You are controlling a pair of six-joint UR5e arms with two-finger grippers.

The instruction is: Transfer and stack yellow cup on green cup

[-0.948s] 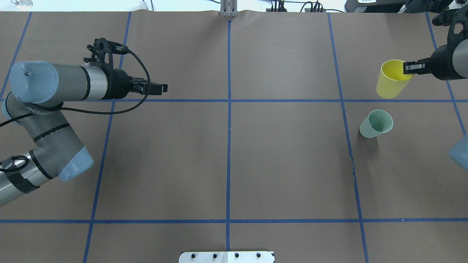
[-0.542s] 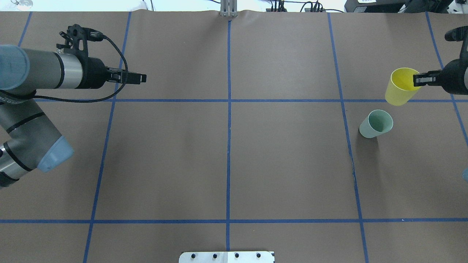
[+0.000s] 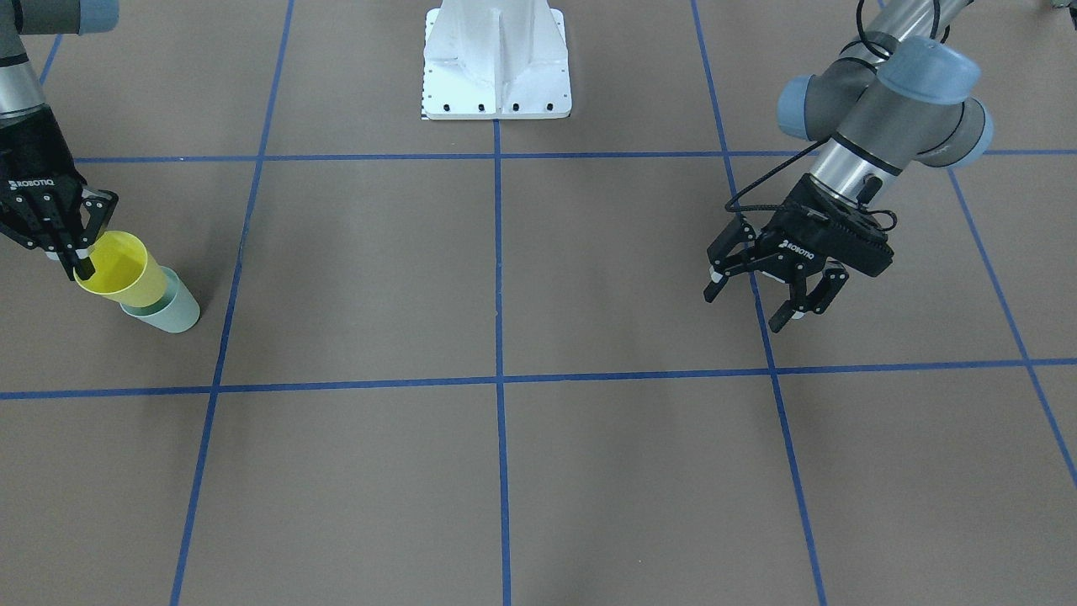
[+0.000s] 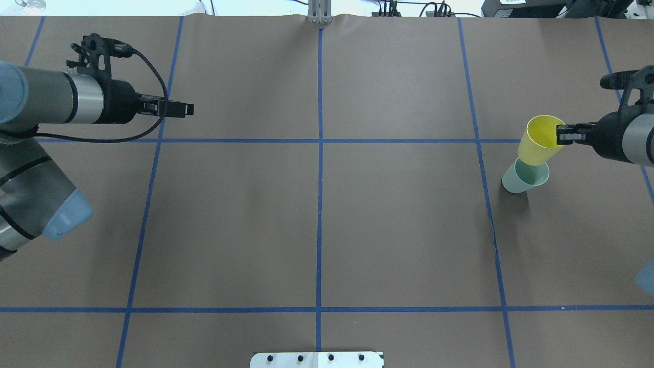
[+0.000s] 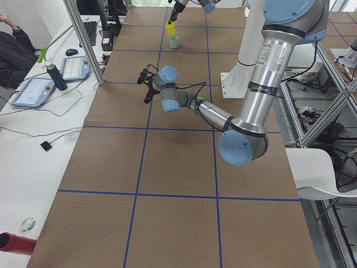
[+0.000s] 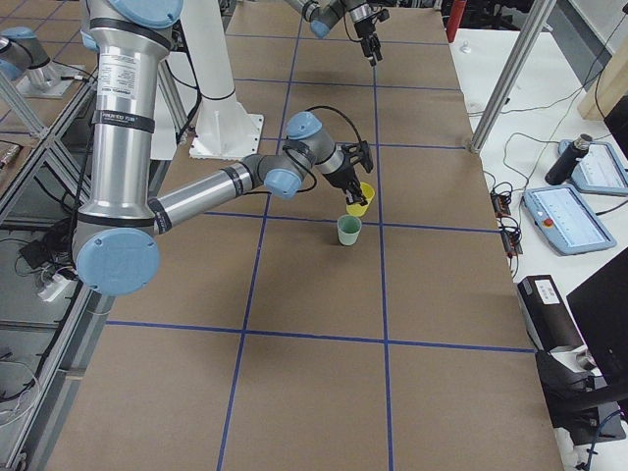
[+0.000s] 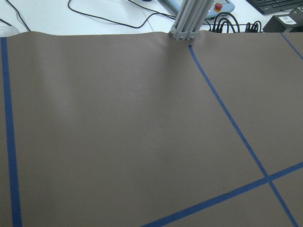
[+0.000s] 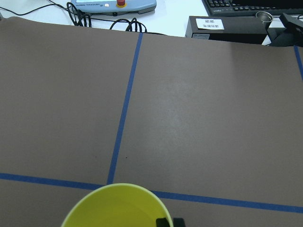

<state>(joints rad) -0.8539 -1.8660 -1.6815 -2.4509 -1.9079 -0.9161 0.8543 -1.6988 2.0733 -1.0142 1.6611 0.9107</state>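
My right gripper (image 4: 560, 134) is shut on the rim of the yellow cup (image 4: 539, 139), one finger inside it. It holds the cup tilted, its base just over the far rim of the green cup (image 4: 526, 176), which stands upright on the table. In the front view the yellow cup (image 3: 118, 269) overlaps the green cup (image 3: 172, 313) beside the right gripper (image 3: 71, 244). The right wrist view shows the yellow rim (image 8: 118, 208). I cannot tell whether the cups touch. My left gripper (image 3: 757, 303) is open and empty, far away at the table's other side (image 4: 181, 109).
The brown table cover (image 4: 317, 225) is marked with blue tape lines. The robot's white base (image 3: 496, 59) stands at the near edge. An aluminium post (image 7: 187, 19) stands at the far edge. Devices and cables lie on the white desk (image 5: 33, 89) beyond it.
My right gripper has carried the yellow cup toward me and inward until it hangs over the green cup. My left arm has drawn back outward, its gripper still open.
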